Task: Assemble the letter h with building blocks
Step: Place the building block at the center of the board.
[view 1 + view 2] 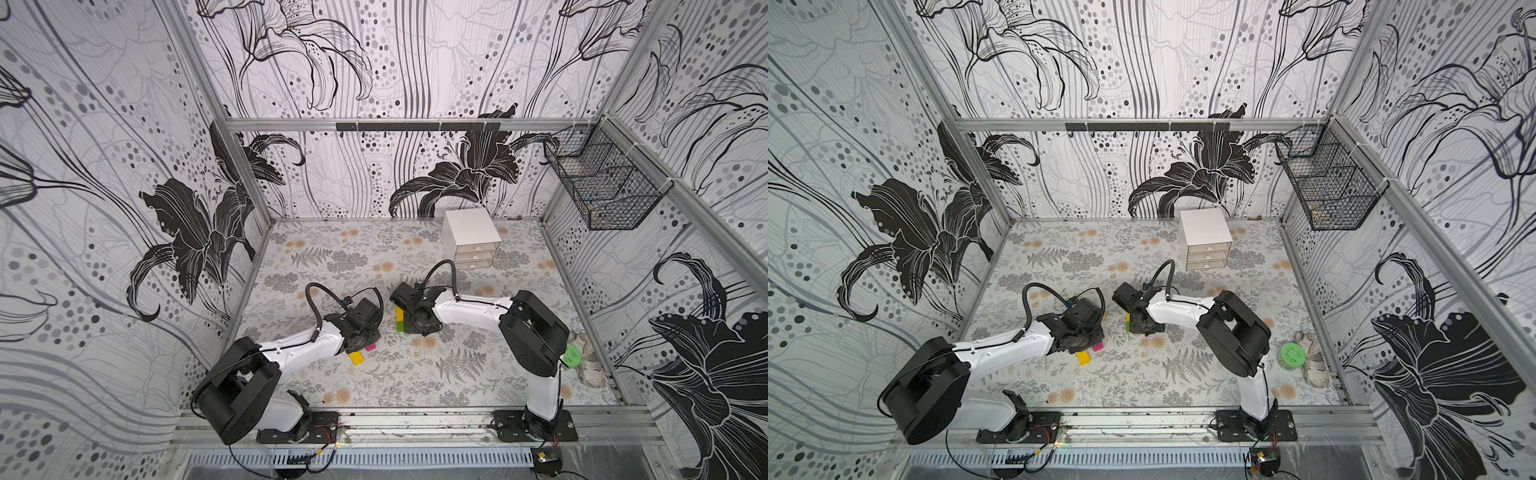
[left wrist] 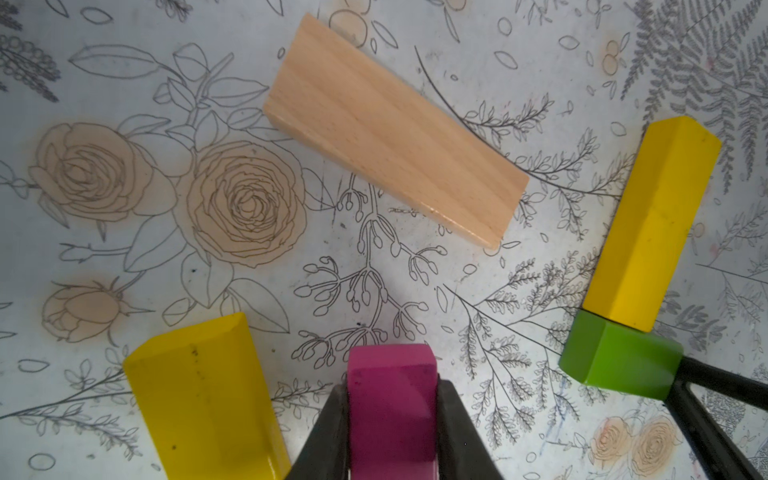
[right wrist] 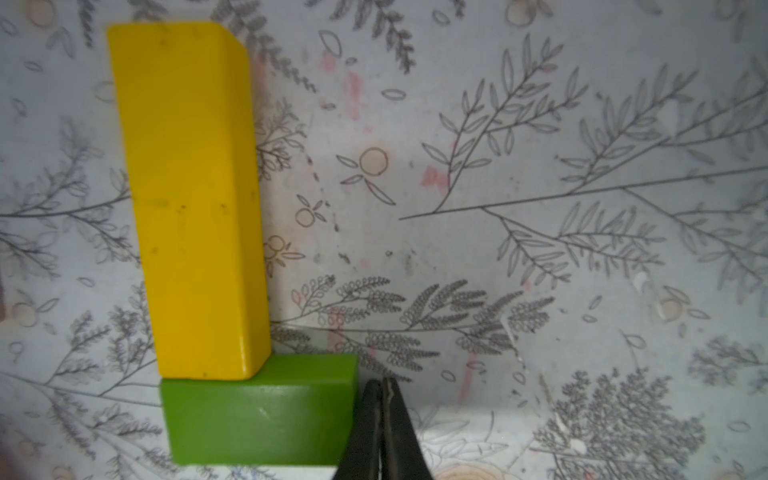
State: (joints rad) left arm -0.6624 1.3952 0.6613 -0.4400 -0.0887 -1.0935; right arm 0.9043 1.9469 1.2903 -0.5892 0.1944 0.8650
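In the left wrist view my left gripper (image 2: 392, 386) is shut on the short magenta block (image 2: 390, 411), low over the table. A long yellow block (image 2: 203, 399) lies flat right beside it. The tan wood block (image 2: 390, 133) lies slanted farther ahead. In the right wrist view the other yellow block (image 3: 191, 199) butts end-on against the green block (image 3: 257, 415), the two forming an L. My right gripper (image 3: 382, 386) is shut and empty, its tips against the green block's end. In a top view the magenta block (image 1: 370, 346) and a yellow block (image 1: 356, 358) peek out under the left wrist.
A white three-drawer unit (image 1: 471, 239) stands at the back of the table. A round green lidded container (image 1: 573, 355) and a crumpled cloth (image 1: 592, 368) lie at the right edge behind the right arm. A wire basket (image 1: 602, 183) hangs on the right wall.
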